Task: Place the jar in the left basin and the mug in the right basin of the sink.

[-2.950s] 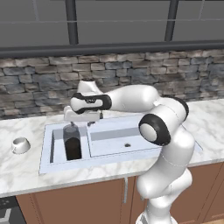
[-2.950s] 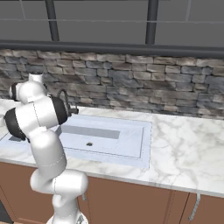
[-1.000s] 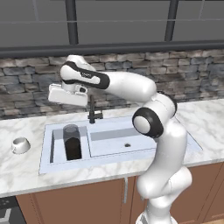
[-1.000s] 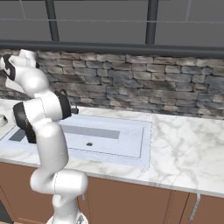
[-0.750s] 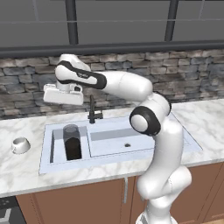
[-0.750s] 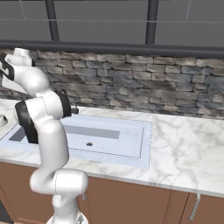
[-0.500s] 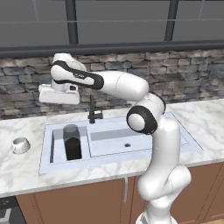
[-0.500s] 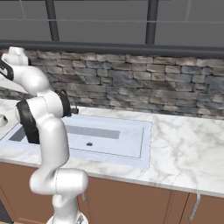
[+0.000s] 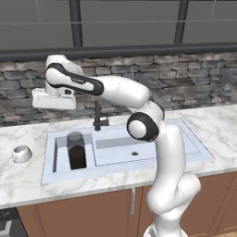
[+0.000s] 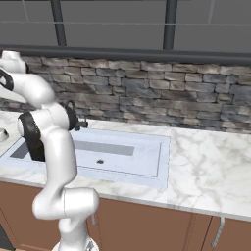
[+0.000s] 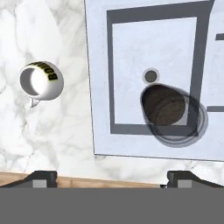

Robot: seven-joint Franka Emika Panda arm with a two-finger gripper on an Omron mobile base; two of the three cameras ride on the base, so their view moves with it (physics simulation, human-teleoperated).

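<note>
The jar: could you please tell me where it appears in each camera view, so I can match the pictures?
Left base view: the jar stands upright in the left basin, left of centre.
Right base view: the jar's dark lower part shows at left, just left of the arm, which hides part of the jar.
Hand view: seen from above, right of centre, beside the drain hole.
Shared landmark: the sink.

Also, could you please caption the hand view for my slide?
Jar standing in the left basin; mug on the counter beside the sink.

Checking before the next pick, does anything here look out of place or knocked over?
Nothing stands out. The jar stands upright in the left basin; the mug sits upright on the counter, not yet in the right basin.
</note>
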